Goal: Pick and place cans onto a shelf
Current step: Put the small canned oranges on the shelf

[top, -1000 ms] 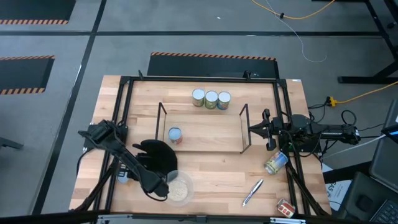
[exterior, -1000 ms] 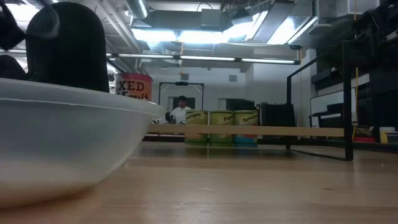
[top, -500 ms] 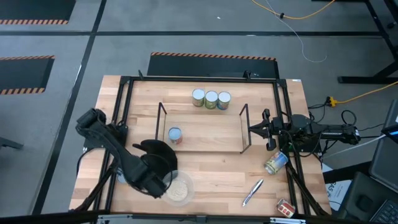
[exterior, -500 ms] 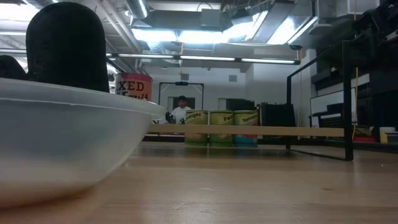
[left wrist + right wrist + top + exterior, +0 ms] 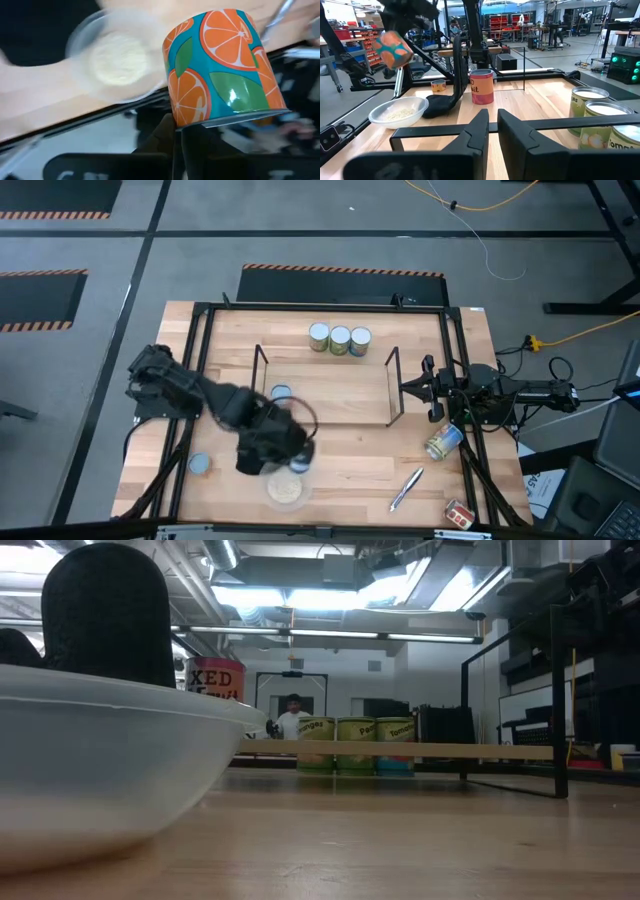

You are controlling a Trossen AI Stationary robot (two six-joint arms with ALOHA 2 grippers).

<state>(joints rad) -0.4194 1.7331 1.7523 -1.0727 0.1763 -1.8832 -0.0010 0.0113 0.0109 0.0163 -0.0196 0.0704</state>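
Note:
My left gripper [image 5: 296, 456] is shut on a teal can with orange-slice print [image 5: 220, 65], raised over the bowl's far edge; the right wrist view shows the can [image 5: 391, 48] tilted in the air. A red-labelled can [image 5: 281, 393] stands on the shelf [image 5: 330, 412]. Three green-yellow cans [image 5: 340, 339] stand in a row on the table behind the shelf. One pale-blue-topped can [image 5: 200, 465] stands at the near left. One can [image 5: 443, 442] lies on its side at the right, and another [image 5: 460, 513] lies at the near right corner. My right gripper [image 5: 430, 392] waits slightly open at the right edge. My left gripper holds the teal can by its side wall, close to one rimmed end [image 5: 200, 120]. One dark finger [image 5: 161, 136] shows against that end; the other shows there too. The gripper comes from above, and the can is tilted and lifted clear of the table.
A clear bowl of pale grains [image 5: 285, 489] sits near the front edge, and a black object [image 5: 445, 100] stands beside it. A silver pen [image 5: 406, 488] lies at the near right. The black metal frame [image 5: 455, 360] runs around the tabletop. A person [image 5: 292, 718] stands far behind.
My left gripper has swung from the table's near left, beside the bowl, toward the right and a little toward the shelf, moving fast. The pale-blue-topped can at the near left, half covered by the arm before, now shows whole.

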